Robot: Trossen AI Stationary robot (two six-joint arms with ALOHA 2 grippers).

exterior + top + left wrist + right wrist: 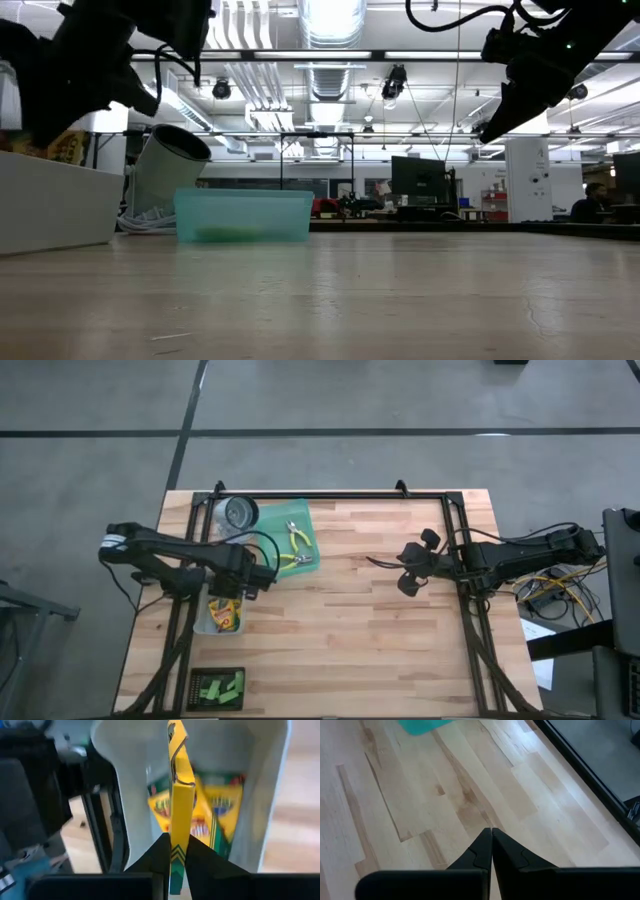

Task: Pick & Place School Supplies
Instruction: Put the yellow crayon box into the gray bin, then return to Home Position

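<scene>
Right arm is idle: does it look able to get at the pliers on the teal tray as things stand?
Probably yes. The right hand is shut and empty over bare wood, with nothing between it and the pliers on the teal tray. The left hand, holding a crayon box, hovers just beside them.

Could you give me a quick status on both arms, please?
Left gripper shut on crayon box, above clear bin. Right gripper shut, empty, over bare table.

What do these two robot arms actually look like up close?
Both arms are dark, jointed and slim. The left arm has a white band near its base, and a black cable loops above its wrist. The right arm ends in a chunky, knobbly black head. Each gripper, left gripper and right gripper, has two black, wedge-shaped jaws.
</scene>
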